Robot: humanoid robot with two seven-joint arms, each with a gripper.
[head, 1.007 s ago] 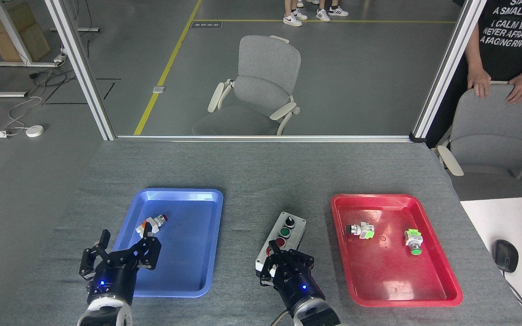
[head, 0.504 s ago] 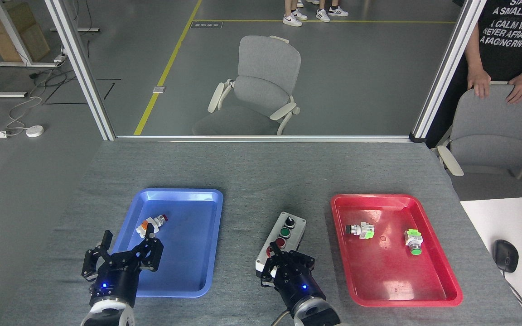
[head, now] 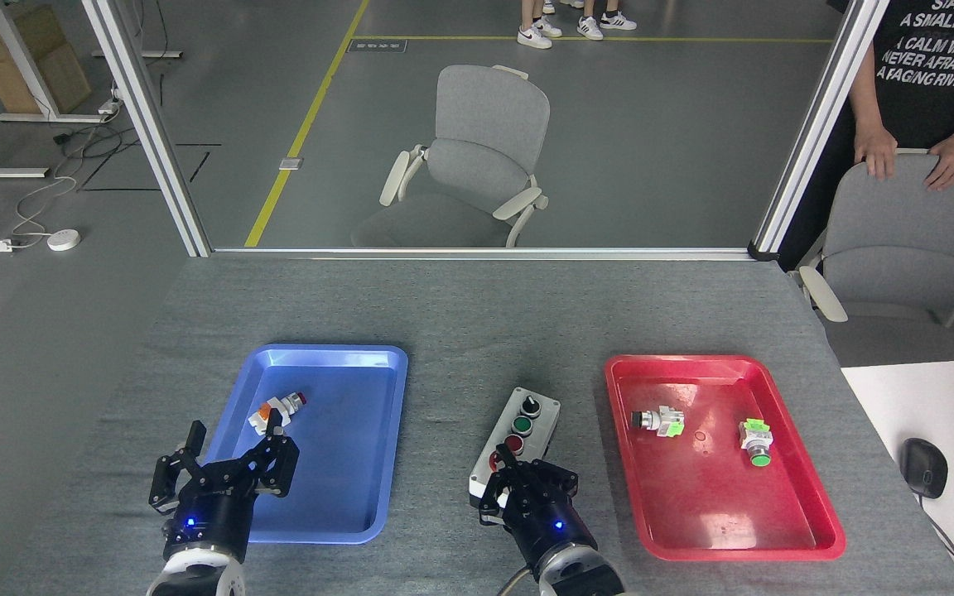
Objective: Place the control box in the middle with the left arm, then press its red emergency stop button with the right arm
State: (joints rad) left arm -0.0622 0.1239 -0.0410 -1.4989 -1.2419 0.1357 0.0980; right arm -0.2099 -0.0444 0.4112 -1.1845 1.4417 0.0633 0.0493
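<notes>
**Control box is in the middle; the red button press is the step in hand**

The control box (head: 515, 444) lies on the bare grey tabletop (head: 460, 331) in the lower centre of the frame, between the blue tray (head: 386, 389) on its left and the red tray (head: 808, 505) on its right, touching neither. It is a long grey box, tilted slightly, with a black selector at its far end, a green button in the middle and the red emergency stop button (head: 513, 443) nearest the bottom of the frame. Judging by that position, the placing step looks done.

The left claw (head: 224, 463) sits in the lower left, over the near left edge of the blue tray, with its fingers spread apart and nothing between them. A small red-capped switch part (head: 278, 410) lies in the tray just beyond it.

The right claw (head: 527, 488) is at the near end of the box, its dark fingers bunched over the red button. They are together; whether they touch the box I cannot tell.

The next move, as I judge it, calls for the right claw to push straight down without nudging the box sideways or catching the green button.
</notes>
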